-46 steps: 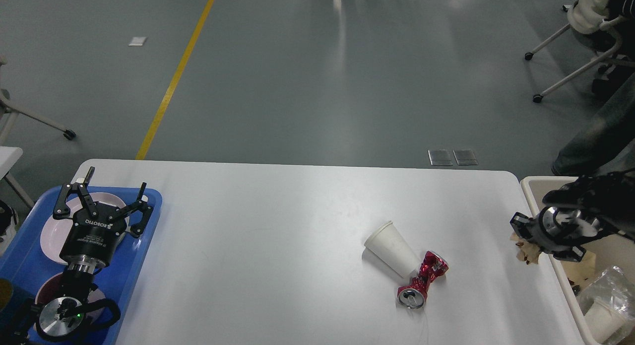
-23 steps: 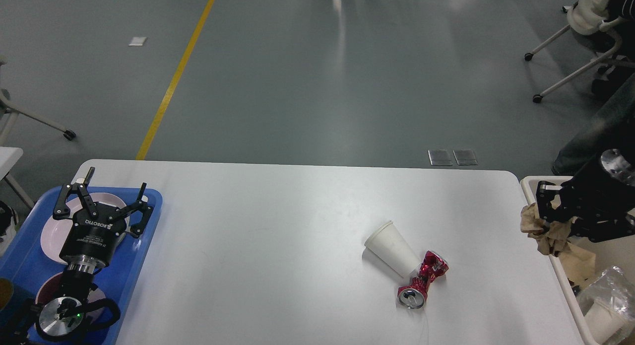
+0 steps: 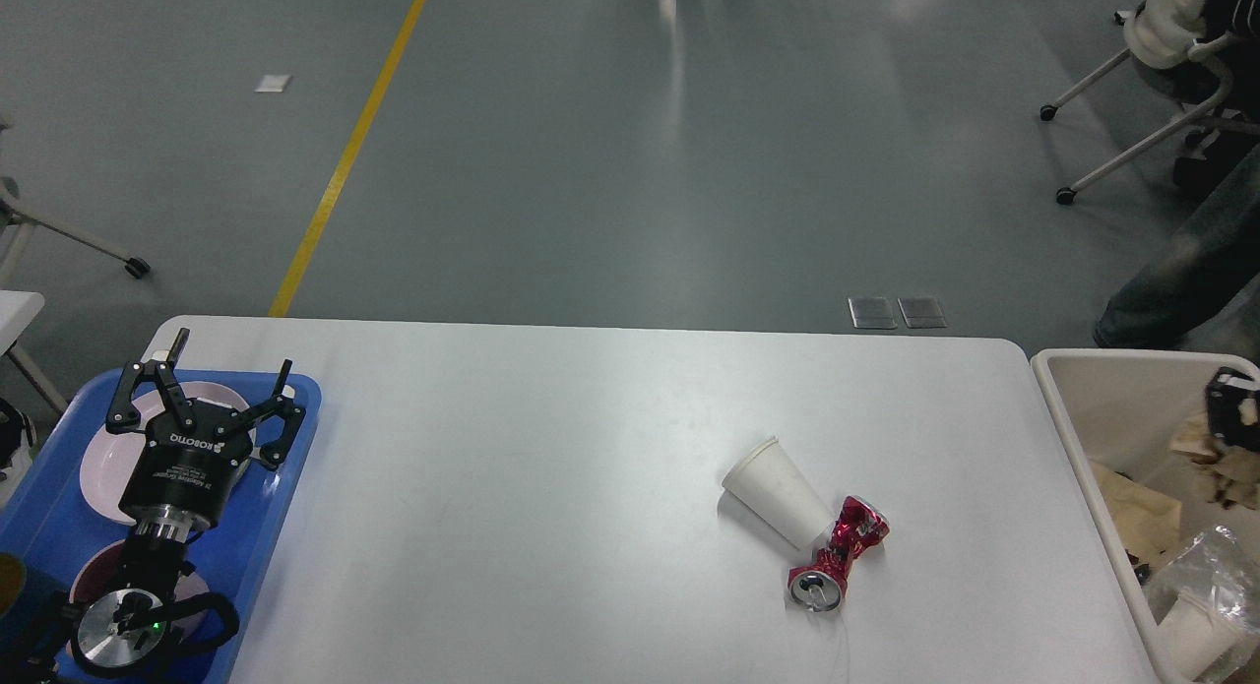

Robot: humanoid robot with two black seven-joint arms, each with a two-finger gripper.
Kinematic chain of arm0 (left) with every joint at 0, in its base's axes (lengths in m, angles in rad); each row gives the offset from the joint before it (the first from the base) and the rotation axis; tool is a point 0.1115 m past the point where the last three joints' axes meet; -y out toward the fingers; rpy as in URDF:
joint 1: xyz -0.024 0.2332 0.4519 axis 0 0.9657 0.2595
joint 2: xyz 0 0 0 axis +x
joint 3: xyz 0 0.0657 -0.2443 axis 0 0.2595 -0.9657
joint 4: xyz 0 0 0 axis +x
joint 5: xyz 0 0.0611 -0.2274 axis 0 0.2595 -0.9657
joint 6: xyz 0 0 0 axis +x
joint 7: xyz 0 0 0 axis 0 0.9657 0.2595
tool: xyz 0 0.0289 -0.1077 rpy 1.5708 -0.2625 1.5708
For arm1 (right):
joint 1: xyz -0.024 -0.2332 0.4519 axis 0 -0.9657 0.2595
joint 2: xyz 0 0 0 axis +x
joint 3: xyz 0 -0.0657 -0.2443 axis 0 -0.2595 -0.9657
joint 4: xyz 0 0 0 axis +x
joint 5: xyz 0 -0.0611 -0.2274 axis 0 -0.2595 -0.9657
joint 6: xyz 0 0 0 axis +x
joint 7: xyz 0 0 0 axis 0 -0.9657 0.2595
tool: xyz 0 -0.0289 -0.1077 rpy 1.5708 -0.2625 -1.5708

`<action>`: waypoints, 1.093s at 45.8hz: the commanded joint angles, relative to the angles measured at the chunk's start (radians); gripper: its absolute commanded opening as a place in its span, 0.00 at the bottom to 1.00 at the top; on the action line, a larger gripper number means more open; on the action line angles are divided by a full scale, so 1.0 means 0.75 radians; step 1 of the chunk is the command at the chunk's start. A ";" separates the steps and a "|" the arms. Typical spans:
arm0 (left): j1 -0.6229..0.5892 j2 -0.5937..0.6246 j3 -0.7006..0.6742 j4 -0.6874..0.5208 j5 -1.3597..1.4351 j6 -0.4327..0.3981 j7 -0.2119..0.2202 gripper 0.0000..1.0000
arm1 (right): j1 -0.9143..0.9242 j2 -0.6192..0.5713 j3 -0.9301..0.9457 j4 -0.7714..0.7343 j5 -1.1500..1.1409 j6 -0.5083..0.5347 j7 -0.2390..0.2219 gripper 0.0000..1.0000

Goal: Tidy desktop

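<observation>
Desk point(image 3: 551, 438): wide white top filling the lower view, between blue tray point(image 3: 285, 527) and beige bin point(image 3: 1073, 448).
Paper cup point(image 3: 778, 492): tipped over, touching crushed red can point(image 3: 837, 556) — both judged light, thin-walled; best taken across the body.
Left pincer point(image 3: 212, 394): spread, empty, over the tray.
Right pincer point(image 3: 1230, 418): over the bin at the frame edge — state cannot be told.

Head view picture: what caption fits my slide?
Tipped paper cup and crushed red can left on the desktop.
</observation>
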State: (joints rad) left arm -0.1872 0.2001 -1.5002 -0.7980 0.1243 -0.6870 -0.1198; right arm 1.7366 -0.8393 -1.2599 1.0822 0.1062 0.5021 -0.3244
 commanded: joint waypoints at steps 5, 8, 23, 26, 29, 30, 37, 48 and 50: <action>0.002 -0.001 0.000 0.000 0.000 0.000 0.000 0.97 | -0.648 0.049 0.389 -0.448 -0.002 -0.258 0.005 0.00; 0.000 0.001 0.000 0.000 0.000 0.000 0.000 0.97 | -0.828 0.133 0.487 -0.620 -0.003 -0.309 0.003 0.00; 0.000 0.001 0.000 0.000 0.000 0.000 -0.002 0.97 | -1.518 0.632 0.545 -1.441 0.020 -0.551 -0.003 0.00; 0.000 -0.001 0.000 0.000 0.000 0.000 0.000 0.97 | -1.540 0.645 0.543 -1.443 0.020 -0.565 -0.003 0.00; 0.000 -0.001 0.000 0.000 0.000 0.000 -0.002 0.97 | -1.563 0.649 0.545 -1.443 0.020 -0.571 -0.001 0.00; 0.000 0.001 0.000 0.000 0.000 0.000 0.000 0.97 | -1.575 0.653 0.543 -1.443 0.020 -0.573 -0.001 0.00; 0.000 -0.001 0.000 0.000 0.000 0.000 0.000 0.97 | -1.618 0.673 0.549 -1.443 0.022 -0.586 -0.003 0.00; 0.000 -0.001 0.000 0.000 0.000 0.000 0.000 0.97 | -1.622 0.673 0.543 -1.447 0.022 -0.647 -0.001 0.50; 0.000 -0.001 0.000 0.000 0.000 0.000 0.000 0.97 | -1.620 0.671 0.543 -1.447 0.020 -0.673 0.001 0.80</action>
State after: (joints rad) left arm -0.1872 0.2000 -1.5002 -0.7976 0.1243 -0.6870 -0.1198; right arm 0.5204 -0.3341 -0.8489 -0.0014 0.1227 0.0408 -0.3248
